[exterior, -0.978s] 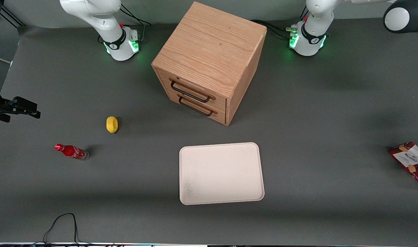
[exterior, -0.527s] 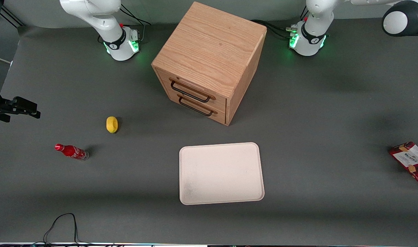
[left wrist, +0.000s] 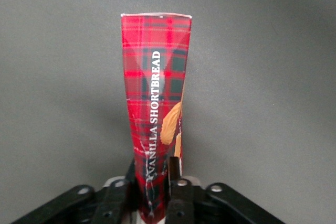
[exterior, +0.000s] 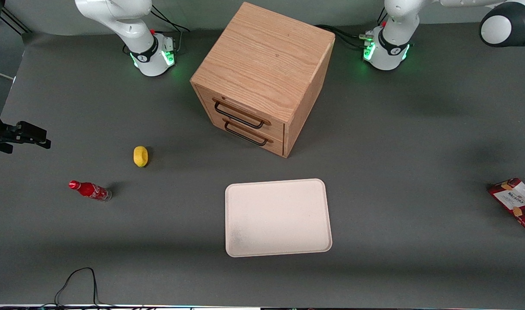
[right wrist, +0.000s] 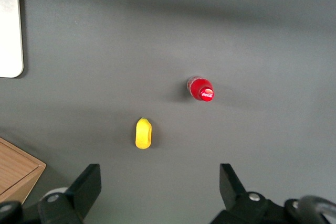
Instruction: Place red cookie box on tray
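The red cookie box (exterior: 514,203), dark red with a white label and cookie pictures, sits at the working arm's end of the table, partly cut off by the frame edge. In the left wrist view its tartan narrow side (left wrist: 155,87), printed "Vanilla Shortbread", faces the camera over grey table. My gripper (left wrist: 152,176) is shut on the box's near end, one black finger (left wrist: 174,174) pressed on each flat face. The front view shows only a black fingertip of the gripper. The cream tray (exterior: 278,217) lies in the table's middle, nearer the front camera than the cabinet.
A wooden two-drawer cabinet (exterior: 262,77) stands mid-table, both drawers shut. Toward the parked arm's end lie a yellow lemon (exterior: 140,156) and a small red soda bottle (exterior: 90,190). A black cable (exterior: 77,282) loops at the table's front edge.
The working arm's elbow at the top of the front view has shifted slightly toward the table's middle. The cookie box has barely moved.
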